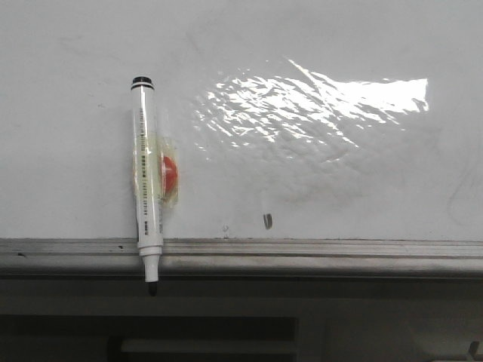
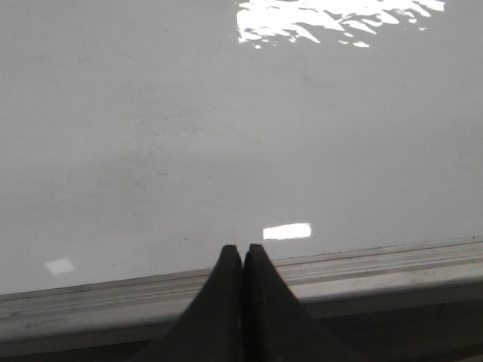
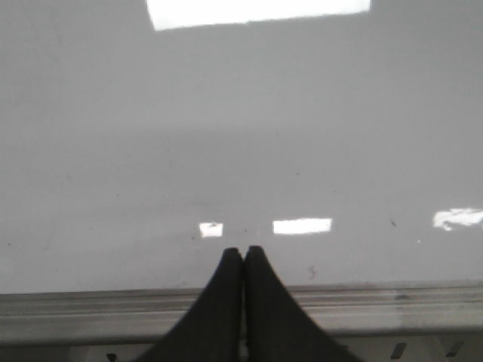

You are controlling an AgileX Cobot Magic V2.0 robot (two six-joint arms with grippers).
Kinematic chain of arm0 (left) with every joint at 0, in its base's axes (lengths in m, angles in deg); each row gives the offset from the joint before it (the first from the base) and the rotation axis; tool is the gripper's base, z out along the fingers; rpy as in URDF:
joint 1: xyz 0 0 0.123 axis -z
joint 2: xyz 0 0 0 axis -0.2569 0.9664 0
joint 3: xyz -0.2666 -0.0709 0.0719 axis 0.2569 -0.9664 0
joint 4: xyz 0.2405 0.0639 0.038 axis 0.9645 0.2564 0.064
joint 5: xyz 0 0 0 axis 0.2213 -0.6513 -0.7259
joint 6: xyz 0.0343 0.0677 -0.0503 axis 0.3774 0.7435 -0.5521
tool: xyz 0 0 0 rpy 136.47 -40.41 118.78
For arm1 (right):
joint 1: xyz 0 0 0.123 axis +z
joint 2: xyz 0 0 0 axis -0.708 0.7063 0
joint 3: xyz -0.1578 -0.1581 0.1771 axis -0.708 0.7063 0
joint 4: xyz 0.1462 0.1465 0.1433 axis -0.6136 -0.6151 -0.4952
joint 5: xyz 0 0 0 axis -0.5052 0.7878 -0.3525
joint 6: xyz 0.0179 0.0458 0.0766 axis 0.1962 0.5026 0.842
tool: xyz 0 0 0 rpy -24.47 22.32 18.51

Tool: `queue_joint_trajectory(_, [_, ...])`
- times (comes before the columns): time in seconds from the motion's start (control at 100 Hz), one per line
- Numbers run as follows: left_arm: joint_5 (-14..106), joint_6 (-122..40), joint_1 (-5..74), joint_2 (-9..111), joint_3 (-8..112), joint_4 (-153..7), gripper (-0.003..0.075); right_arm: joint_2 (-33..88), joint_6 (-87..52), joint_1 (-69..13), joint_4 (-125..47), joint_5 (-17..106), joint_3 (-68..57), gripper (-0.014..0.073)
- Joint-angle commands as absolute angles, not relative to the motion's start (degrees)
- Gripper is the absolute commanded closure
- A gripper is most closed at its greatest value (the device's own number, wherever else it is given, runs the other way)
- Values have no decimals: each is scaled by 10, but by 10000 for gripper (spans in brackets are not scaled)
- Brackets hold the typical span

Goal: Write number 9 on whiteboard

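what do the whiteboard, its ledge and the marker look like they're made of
Whiteboard: glossy white panel under what looks like thin plastic film, since the glare breaks into wrinkles.
Ledge: probably aluminium, dull grey with straight ribs.
Marker: white plastic barrel by its look, black end cap, dark tip; clear yellowed tape fixes it to a red piece.

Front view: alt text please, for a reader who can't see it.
A white marker with its black tip pointing down over the grey metal ledge lies on the glossy whiteboard, a red-and-yellow piece taped to its side. No 9 is written; only a small dark smudge shows. No gripper is visible.
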State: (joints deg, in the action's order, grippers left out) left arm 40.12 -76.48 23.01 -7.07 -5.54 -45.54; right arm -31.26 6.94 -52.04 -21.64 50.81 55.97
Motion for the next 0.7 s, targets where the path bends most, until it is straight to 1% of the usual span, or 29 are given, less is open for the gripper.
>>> queue_joint_trajectory(0.0, [443,-769,235,-86,-66,-457,741,-321,65,-519,-214,499,576,655])
queue_joint_trajectory(0.28, [443,-769,235,-86,-66,-457,741,-321,65,-519,-204,484,576,655])
queue_joint_trajectory(0.46, [464,-769,235,-86,-66,-455,741,-321,65,-519,-206,395,576,655])
queue_joint_trajectory(0.53, [509,-773,235,-86,-66,-517,741,-321,88,-519,-260,356,576,655])
queue_joint_trajectory(0.61, [574,-773,235,-86,-66,-670,741,-321,122,-519,-364,327,576,655])
queue_joint_trajectory(0.69, [617,-773,235,-86,-66,-773,741,-321,125,-519,-427,322,576,655])
